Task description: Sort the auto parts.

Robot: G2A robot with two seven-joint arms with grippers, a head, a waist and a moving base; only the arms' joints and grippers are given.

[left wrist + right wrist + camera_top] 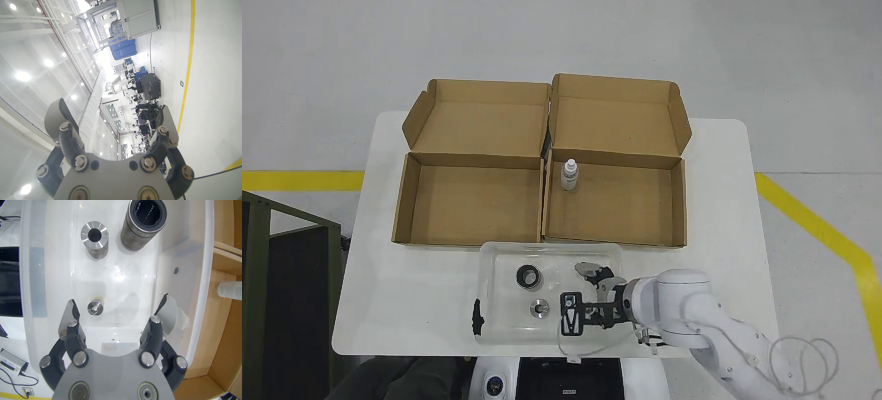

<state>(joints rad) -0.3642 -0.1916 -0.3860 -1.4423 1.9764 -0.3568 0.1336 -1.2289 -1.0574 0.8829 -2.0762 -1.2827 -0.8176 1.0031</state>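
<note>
A clear plastic bin [552, 250] at the table's front holds the parts. A dark linear bearing [143, 224] and a steel cylinder with a bore [95, 240] stand side by side in its left half, seen from above as the bearing [530, 275] and the cylinder [539, 308]. A small steel part [95, 308] stands on the bin floor, seen between my right gripper's fingers, close to one finger. My right gripper [119, 300] is open and over the bin [205, 262]. My left gripper [113, 106] is open, holds nothing and points out across the hall.
Two open cardboard boxes lie behind the bin, the left box [472, 205] and the right box [617, 205]. A small white bottle [569, 175] stands in the right box and also shows from the right wrist [229, 289]. A small black item [477, 318] sits at the bin's left edge.
</note>
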